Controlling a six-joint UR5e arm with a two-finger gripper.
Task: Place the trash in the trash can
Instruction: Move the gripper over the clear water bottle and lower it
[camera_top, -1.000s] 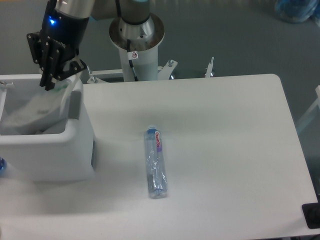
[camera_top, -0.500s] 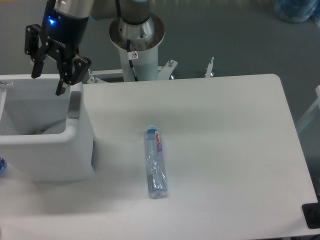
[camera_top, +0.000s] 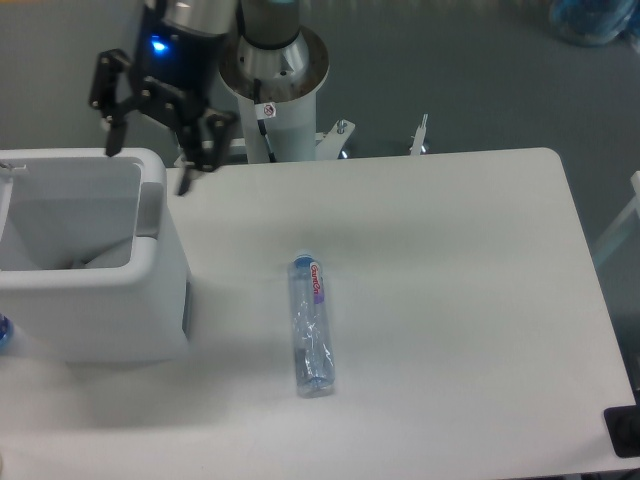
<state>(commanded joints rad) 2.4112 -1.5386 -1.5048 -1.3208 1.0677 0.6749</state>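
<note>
A crushed clear plastic bottle (camera_top: 312, 325) with a blue cap and a purple-pink label lies flat near the middle of the table. The large white trash can (camera_top: 165, 285) stands at the table's left end, its rectangular opening facing up. Down inside it a pale scrap (camera_top: 85, 262) shows at the bottom; I cannot tell what it is. My gripper (camera_top: 147, 170) hangs open above the can's back right corner, fingers spread wide, with nothing between them.
The arm's round base and white pedestal (camera_top: 274, 85) stand just behind the table's back edge. The white table (camera_top: 450, 300) stretches right of the bottle. A dark object (camera_top: 622, 432) sits at the lower right corner.
The gripper was shut over the can on the plastic bag; it opened, the bag dropped into the can, and the gripper has since moved right, past the can's back corner.
</note>
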